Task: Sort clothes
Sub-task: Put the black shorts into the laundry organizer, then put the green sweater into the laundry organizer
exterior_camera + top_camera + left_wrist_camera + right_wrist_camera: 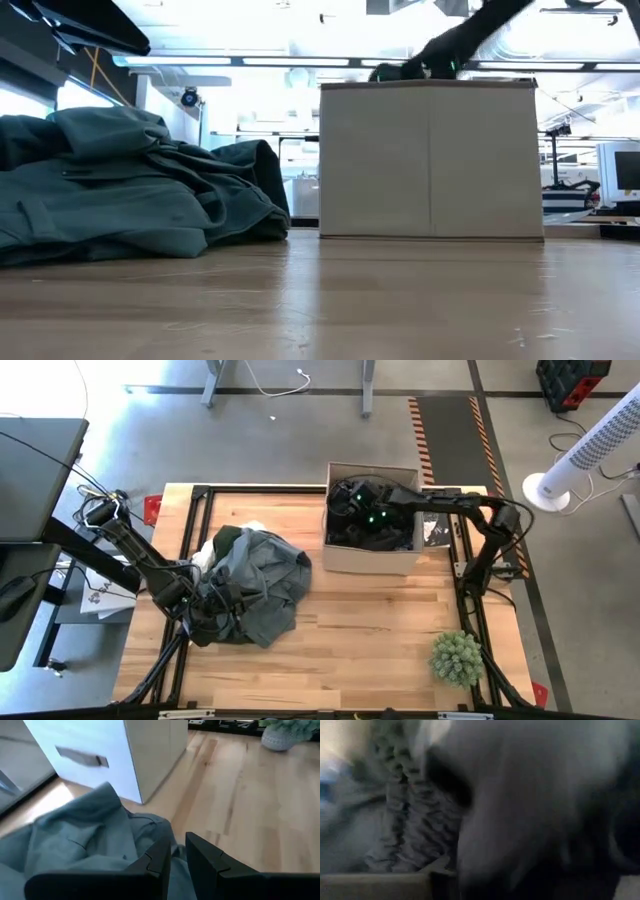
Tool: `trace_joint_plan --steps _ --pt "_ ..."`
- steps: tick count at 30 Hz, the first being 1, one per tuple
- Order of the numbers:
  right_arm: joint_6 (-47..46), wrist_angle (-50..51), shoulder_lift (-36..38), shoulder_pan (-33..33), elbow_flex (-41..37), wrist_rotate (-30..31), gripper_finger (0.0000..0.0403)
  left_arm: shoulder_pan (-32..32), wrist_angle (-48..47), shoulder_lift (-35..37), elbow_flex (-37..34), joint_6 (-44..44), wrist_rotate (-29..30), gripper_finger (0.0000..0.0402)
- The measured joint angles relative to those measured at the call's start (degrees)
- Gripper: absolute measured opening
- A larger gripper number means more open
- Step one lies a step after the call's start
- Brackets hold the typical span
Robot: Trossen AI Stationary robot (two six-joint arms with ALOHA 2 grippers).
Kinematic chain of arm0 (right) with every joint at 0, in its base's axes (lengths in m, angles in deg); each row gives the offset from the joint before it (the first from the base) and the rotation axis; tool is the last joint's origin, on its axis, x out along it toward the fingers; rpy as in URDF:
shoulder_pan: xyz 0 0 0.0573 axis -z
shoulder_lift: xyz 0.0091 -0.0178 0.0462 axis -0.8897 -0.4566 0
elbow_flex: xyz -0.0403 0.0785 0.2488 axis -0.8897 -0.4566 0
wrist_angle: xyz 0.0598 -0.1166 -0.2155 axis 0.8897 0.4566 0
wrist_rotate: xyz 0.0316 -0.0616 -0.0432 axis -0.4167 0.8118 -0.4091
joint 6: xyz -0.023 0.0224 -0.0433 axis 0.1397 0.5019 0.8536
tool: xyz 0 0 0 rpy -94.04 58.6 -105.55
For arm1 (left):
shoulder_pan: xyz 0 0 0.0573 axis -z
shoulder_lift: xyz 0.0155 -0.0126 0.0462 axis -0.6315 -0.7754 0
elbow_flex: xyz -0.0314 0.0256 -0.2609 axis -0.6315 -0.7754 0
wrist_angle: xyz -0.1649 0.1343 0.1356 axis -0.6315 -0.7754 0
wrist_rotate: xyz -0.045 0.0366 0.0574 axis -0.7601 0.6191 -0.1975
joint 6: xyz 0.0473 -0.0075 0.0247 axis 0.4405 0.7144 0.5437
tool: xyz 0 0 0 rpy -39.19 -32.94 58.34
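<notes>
Grey-green shirt (250,585) heaped near table's (380,630) left edge, directly under left gripper (177,852), fingers nearly closed above fabric. Right gripper (362,510) down inside box (372,555); grip unclear.

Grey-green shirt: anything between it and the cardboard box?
Nothing visible. Bare table separates the grey-green shirt from the cardboard box. The left gripper is at the shirt; the right gripper is down inside the box.

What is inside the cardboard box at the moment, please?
Inside the cardboard box are dark clothes and the right gripper reaching in. Whatever lies beneath them, and how its jaws stand, is hidden.
</notes>
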Motion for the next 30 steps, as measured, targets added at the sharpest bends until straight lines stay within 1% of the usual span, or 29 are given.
trace_joint_plan --steps 3,6,8,10,13,16,18,20,22,27,30 --pt "0.0 7.6 3.9 -1.2 7.5 4.3 0.0133 -0.7 -3.1 2.4 2.0 -2.2 -2.8 0.0054" --pt "0.4 13.4 6.8 -4.2 13.3 9.1 0.0133 -2.6 -8.2 5.7 4.8 -2.7 -3.6 0.0054" --pt "0.5 13.7 8.8 -7.2 15.7 11.3 0.0133 -5.6 -13.1 8.1 6.7 -3.6 -4.2 0.0054" --pt "0.8 12.3 10.9 -10.6 17.0 13.2 0.0133 -10.3 -19.2 10.7 8.6 -6.5 -6.1 0.0054" --pt "1.9 10.3 12.7 -15.8 17.3 15.2 0.0133 -19.5 -28.0 13.4 10.0 -8.8 -13.4 0.0056" --pt "2.0 9.8 12.8 -20.8 17.3 16.4 0.0133 -28.9 -36.1 14.3 10.1 -9.7 -21.3 0.0064" --pt "2.1 9.8 12.6 -23.8 17.3 17.5 0.0133 -34.4 -40.5 13.9 10.0 -9.9 -24.0 0.0075" --pt "2.2 9.2 12.1 -26.2 16.7 18.6 0.0133 -39.0 -43.6 13.0 9.9 -9.5 -25.3 0.0091" --pt "2.2 9.3 11.7 -28.2 15.7 20.4 0.0133 -42.8 -44.6 12.1 9.9 -8.3 -25.0 0.0112" --pt "-0.4 6.7 11.3 -31.1 13.2 26.3 0.0133 -51.2 -42.4 9.2 9.9 -3.6 -24.9 0.0172" --pt "-0.8 4.7 11.2 -31.8 11.0 27.0 0.0133 -55.8 -42.8 7.2 9.9 -1.1 -25.4 0.0195"
